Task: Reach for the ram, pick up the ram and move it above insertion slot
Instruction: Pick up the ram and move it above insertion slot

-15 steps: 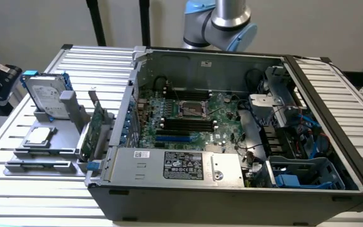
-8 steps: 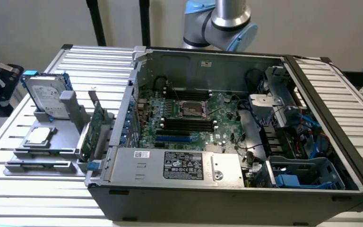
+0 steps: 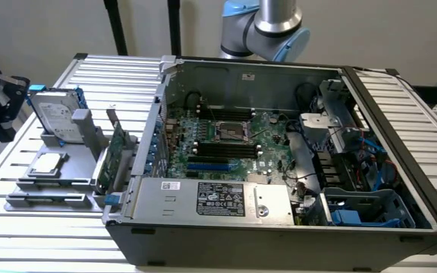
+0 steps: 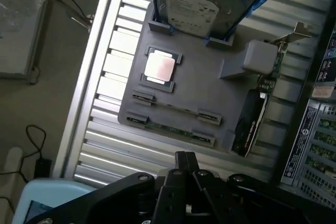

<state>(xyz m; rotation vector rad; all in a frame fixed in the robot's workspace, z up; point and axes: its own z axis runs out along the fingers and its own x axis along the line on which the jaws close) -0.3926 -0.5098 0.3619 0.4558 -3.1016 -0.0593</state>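
The ram (image 4: 169, 128) is a thin green stick standing on edge between two end clips of a grey holder tray (image 4: 210, 93), along the tray edge nearest my gripper. The same tray (image 3: 21, 200) lies on the slatted table at the exterior view's left, beside the open computer case. My gripper (image 4: 185, 157) hovers above and short of the tray, its two black fingertips pressed together with nothing between them. The insertion slot (image 3: 226, 149) is one of several parallel black sockets on the motherboard inside the case. My arm (image 3: 268, 25) rises behind the case.
The tray also carries a hard drive (image 4: 207, 6) in a blue-edged cradle, a CPU (image 4: 159, 67) and an upright green expansion card (image 4: 257, 111). A second clip pair (image 4: 176, 107) runs parallel to the ram. The case's metal wall (image 3: 156, 131) stands between tray and motherboard.
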